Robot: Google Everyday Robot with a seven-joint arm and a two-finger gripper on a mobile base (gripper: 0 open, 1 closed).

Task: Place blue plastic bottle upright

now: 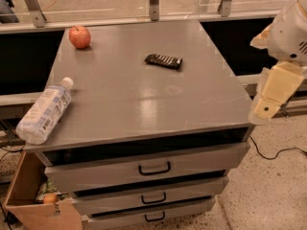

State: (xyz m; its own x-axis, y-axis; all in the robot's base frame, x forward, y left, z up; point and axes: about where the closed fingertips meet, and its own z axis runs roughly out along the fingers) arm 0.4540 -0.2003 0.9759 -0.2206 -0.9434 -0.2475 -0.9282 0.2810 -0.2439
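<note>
The blue plastic bottle [44, 111] lies on its side at the left edge of the grey cabinet top [144, 95]. Its white cap points toward the back and its base hangs slightly over the front left corner. My gripper [269, 102] hangs at the far right, beyond the cabinet's right edge and well above the top. It is far from the bottle and holds nothing that I can see.
A red apple [79, 36] stands at the back left of the top. A dark snack bar [163, 61] lies near the back middle. Three drawers [153, 168] face front. An open cardboard box [33, 200] sits on the floor at the lower left. A cable [276, 153] lies on the floor at the right.
</note>
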